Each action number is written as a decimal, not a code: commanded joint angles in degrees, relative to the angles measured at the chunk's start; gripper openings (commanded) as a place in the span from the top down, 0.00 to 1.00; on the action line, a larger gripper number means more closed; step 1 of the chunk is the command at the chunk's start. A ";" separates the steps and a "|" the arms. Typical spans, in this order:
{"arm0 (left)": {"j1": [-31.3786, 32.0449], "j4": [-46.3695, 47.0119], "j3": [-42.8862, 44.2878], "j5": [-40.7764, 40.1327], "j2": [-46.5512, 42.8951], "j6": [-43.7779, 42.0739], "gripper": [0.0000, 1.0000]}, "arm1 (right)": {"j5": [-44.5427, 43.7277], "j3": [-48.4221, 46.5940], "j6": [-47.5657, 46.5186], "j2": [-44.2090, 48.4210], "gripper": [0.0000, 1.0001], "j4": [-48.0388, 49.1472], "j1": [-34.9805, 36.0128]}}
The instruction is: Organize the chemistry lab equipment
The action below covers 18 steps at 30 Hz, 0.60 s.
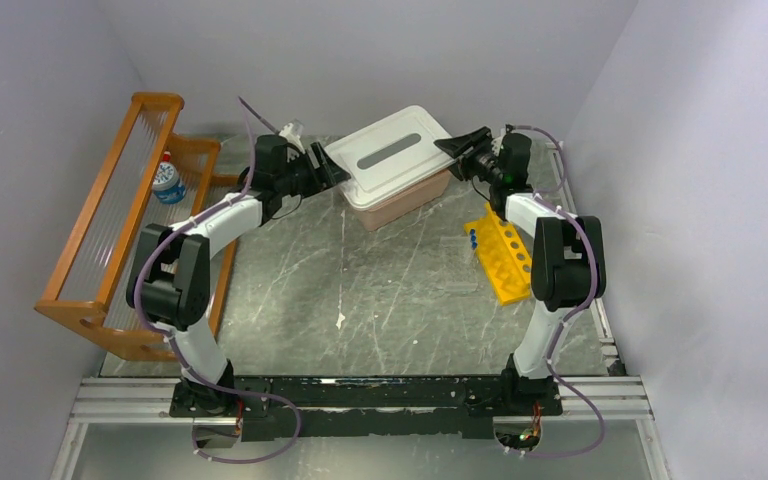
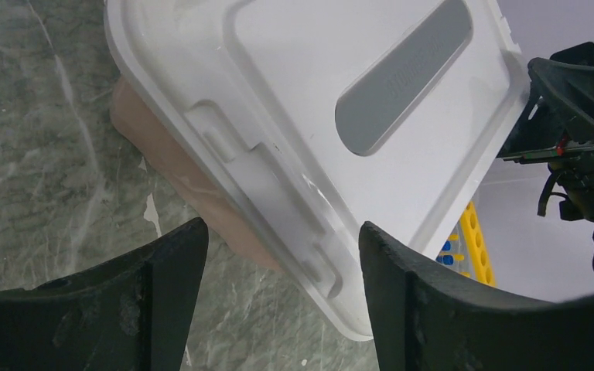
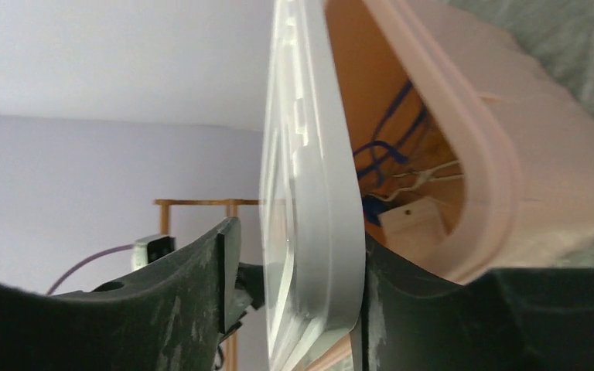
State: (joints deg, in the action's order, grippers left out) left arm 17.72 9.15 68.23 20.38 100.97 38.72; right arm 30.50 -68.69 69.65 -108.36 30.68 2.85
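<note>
A white lid (image 1: 392, 152) lies tilted on a pinkish box (image 1: 410, 203) at the back of the table. My left gripper (image 1: 332, 170) is open at the lid's left edge; in the left wrist view that gripper (image 2: 282, 232) straddles the lid (image 2: 317, 93) corner without squeezing it. My right gripper (image 1: 460, 143) is at the lid's right edge. In the right wrist view that gripper (image 3: 300, 232) is open around the lid (image 3: 309, 201) rim, with a gap on one side. Inside the box (image 3: 503, 154) I see blue-framed glasses (image 3: 383, 147), metal tools (image 3: 425, 176) and a white packet (image 3: 414, 220).
A yellow rack (image 1: 505, 255) with blue-capped tubes (image 1: 473, 238) lies right of the box, beside my right arm. An orange wooden shelf (image 1: 110, 230) stands along the left wall with a small bottle (image 1: 167, 180) on it. Walls close in the left, right and back.
</note>
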 commanded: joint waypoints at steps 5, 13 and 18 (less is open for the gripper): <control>0.65 -0.20 2.58 2.14 0.70 -1.43 0.26 | -10.91 -6.52 -14.76 4.46 0.42 -18.94 -0.48; 0.60 -1.24 3.49 4.54 -0.44 -3.44 0.26 | -17.42 -14.25 -24.92 3.69 0.38 -33.29 -1.46; 0.62 -2.21 4.00 5.12 -0.16 -3.89 0.26 | -20.51 -16.46 -31.51 3.46 0.35 -36.56 -0.52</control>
State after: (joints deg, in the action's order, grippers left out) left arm 17.87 7.38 70.00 23.55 102.00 36.53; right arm 14.22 -82.63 46.02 -105.75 0.43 1.74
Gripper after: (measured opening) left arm 0.741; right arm 0.645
